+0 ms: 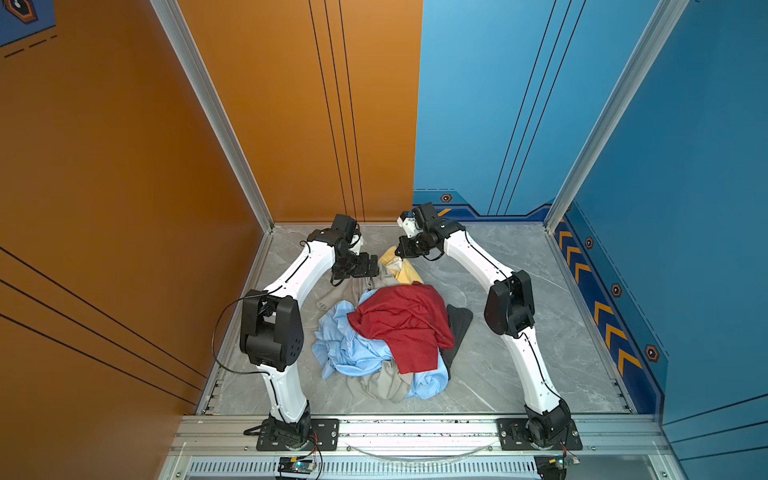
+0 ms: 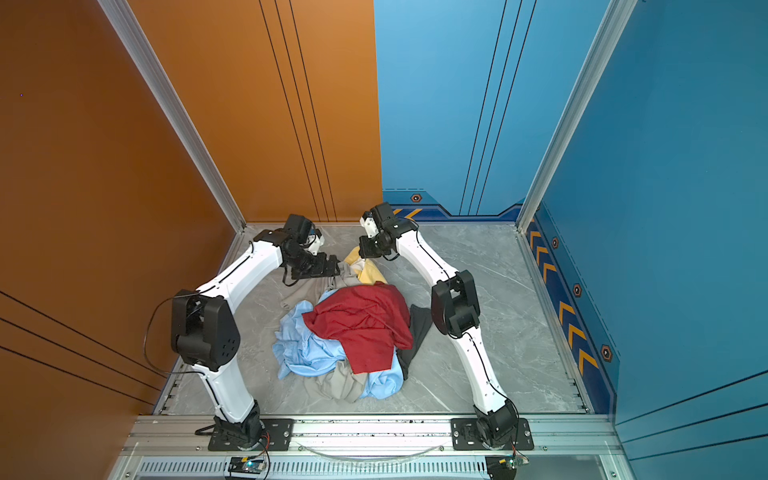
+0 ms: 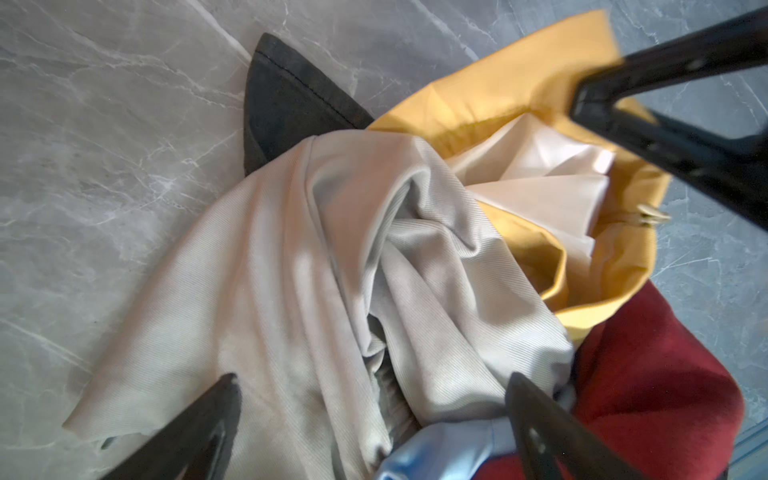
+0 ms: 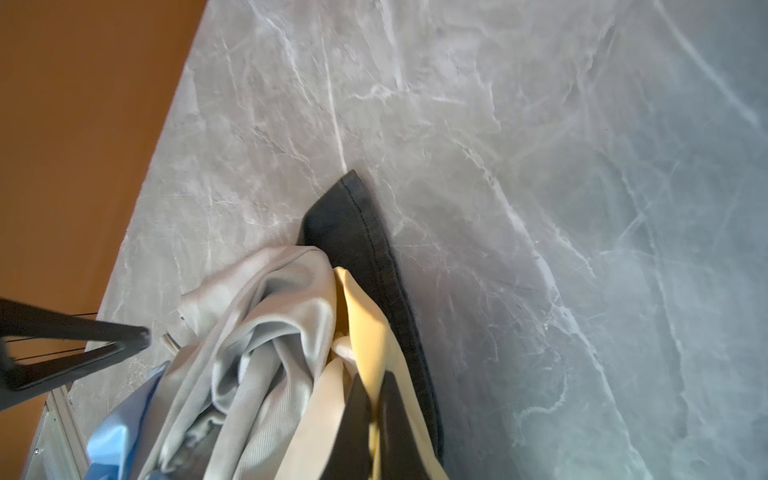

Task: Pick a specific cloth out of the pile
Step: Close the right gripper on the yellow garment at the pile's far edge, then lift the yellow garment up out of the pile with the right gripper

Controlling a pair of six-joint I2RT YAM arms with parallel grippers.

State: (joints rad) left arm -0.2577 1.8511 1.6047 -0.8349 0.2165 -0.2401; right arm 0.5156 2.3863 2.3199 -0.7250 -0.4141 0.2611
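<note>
The cloth [image 1: 406, 271] [image 2: 371, 272], mustard-yellow with a white lining [image 3: 552, 195], lies at the far end of the pile [image 1: 395, 328], partly under the red and beige-grey garments. My right gripper [image 4: 374, 384] [image 1: 398, 251] is shut on a yellow fold of the cloth [image 4: 365, 324]. My left gripper [image 3: 373, 377] [image 1: 371, 266] is open, its fingers straddling the beige-grey cloth [image 3: 291, 270] beside the yellow one. In the pile, a dark red cloth [image 2: 357, 320] sits on top of light blue fabric [image 1: 345, 345].
A dark grey garment [image 1: 459, 324] sticks out on the pile's right, and a dark grey corner [image 4: 353, 224] lies on the marble table [image 1: 519, 374] beyond the yellow cloth. Orange wall [image 1: 124, 208] on the left, blue wall [image 1: 685, 208] on the right, metal rail [image 1: 415, 432] in front.
</note>
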